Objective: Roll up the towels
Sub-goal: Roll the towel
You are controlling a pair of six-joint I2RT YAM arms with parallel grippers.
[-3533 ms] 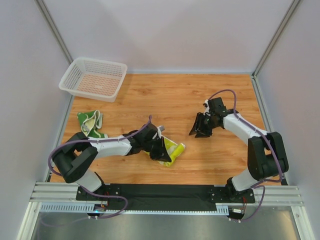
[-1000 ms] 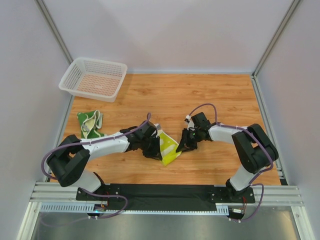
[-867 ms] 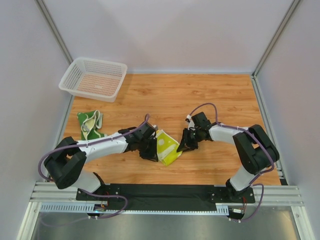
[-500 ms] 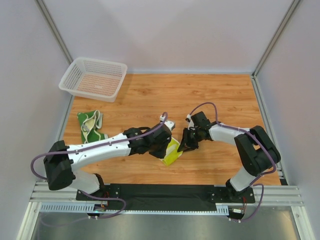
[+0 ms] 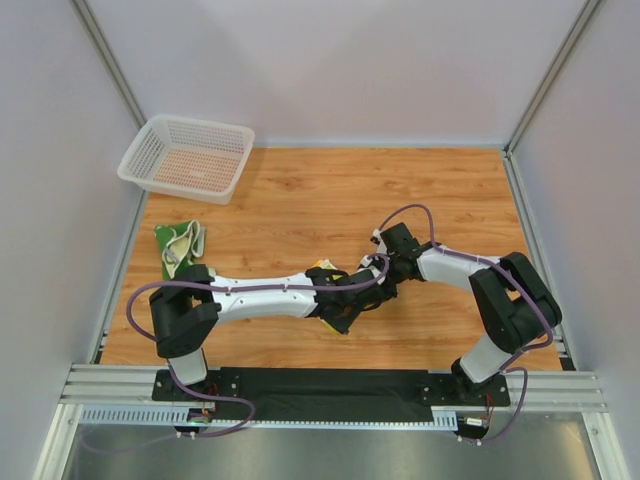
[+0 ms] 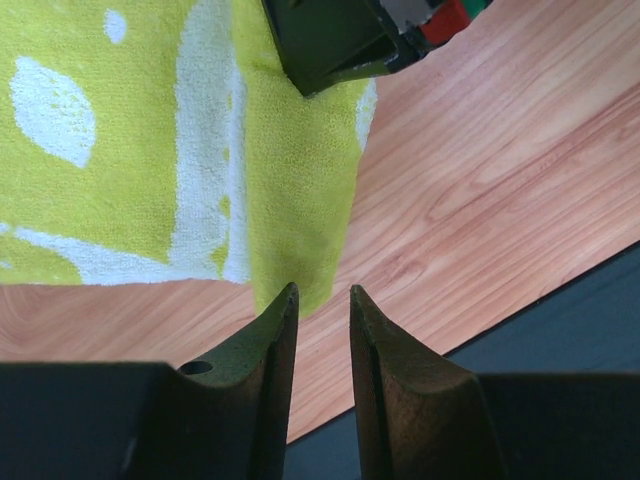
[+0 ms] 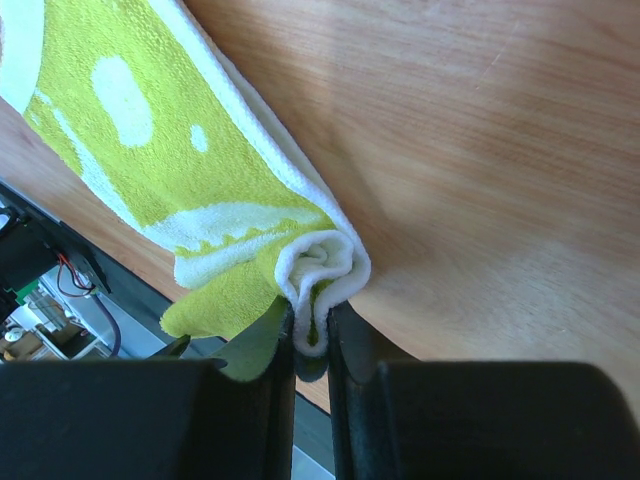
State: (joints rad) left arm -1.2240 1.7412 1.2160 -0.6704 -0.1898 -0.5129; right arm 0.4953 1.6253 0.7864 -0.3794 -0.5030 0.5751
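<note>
My right gripper [image 7: 312, 312] is shut on a curled, rolled-in edge of the yellow-green towel [image 7: 150, 130], which lies on the wooden table. In the left wrist view the same towel [image 6: 120, 150] fills the upper left. My left gripper [image 6: 322, 292] sits just off its lower corner, its jaws a little apart with nothing between them. From above, the left gripper [image 5: 350, 302] covers most of this towel [image 5: 322, 267], and the right gripper [image 5: 378, 280] is close beside it. A second towel [image 5: 180, 248], cream and green, lies bunched at the left.
A white mesh basket [image 5: 187, 155] stands at the back left corner. The black base strip [image 5: 320, 385] runs along the near edge, close to the yellow-green towel. White walls [image 5: 60, 200] close in the table on the left, back and right.
My left arm has turned above the yellow-green towel and now hides most of it; its jaws have parted a little. The right gripper has come down and closed on the towel's edge.
</note>
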